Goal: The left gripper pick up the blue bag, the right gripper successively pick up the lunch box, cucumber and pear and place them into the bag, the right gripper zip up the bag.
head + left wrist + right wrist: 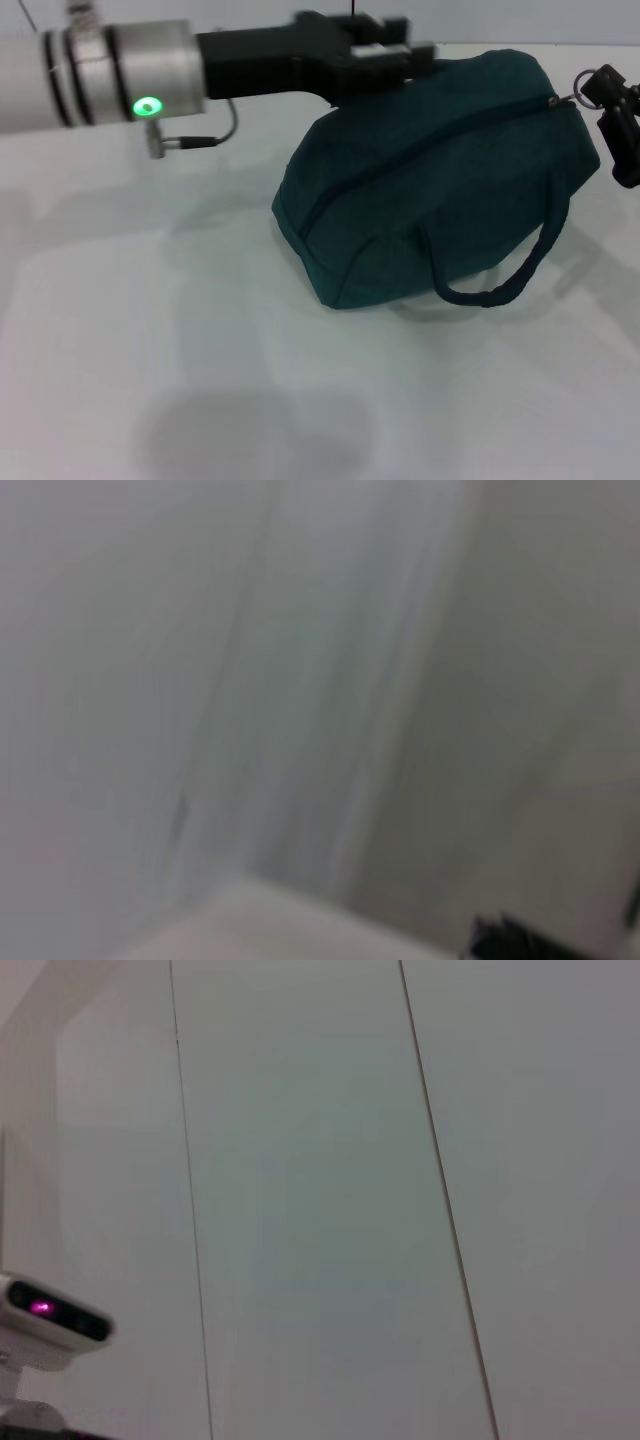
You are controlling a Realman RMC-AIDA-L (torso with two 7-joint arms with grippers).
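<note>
I am reaching my left arm across the top of the head view, its silver-white sleeve showing a green light, and my left gripper (385, 55) is moving at about twelve o'clock, right against the upper back edge of the blue bag (440, 180). Its black body is hiding the fingertips where they meet the fabric, so I cannot tell whether they are apart or clamped on anything.

The blue bag is lying on the white table (150, 330) at roughly one to two o'clock in the head view, bulging and tipped with its top toward three o'clock. Its long zipper (430, 140) is running diagonally from the seven o'clock corner of the bag up toward the two o'clock end and is looking closed along the length I can see. One loop handle (500, 285) is drooping off the near side at about five o'clock of the bag, resting on the table.

My right gripper (612, 120) is showing at the three o'clock edge of the head view, just beside the zipper's end, where a small silver ring pull (580, 78) is standing up. The gripper is cut off by the edge, but its fingers are together.

My left wrist view is giving me only blurred pale surfaces, and my right wrist view is facing pale wall panels with a small white device (50, 1325) glowing pink at its eight o'clock corner.
</note>
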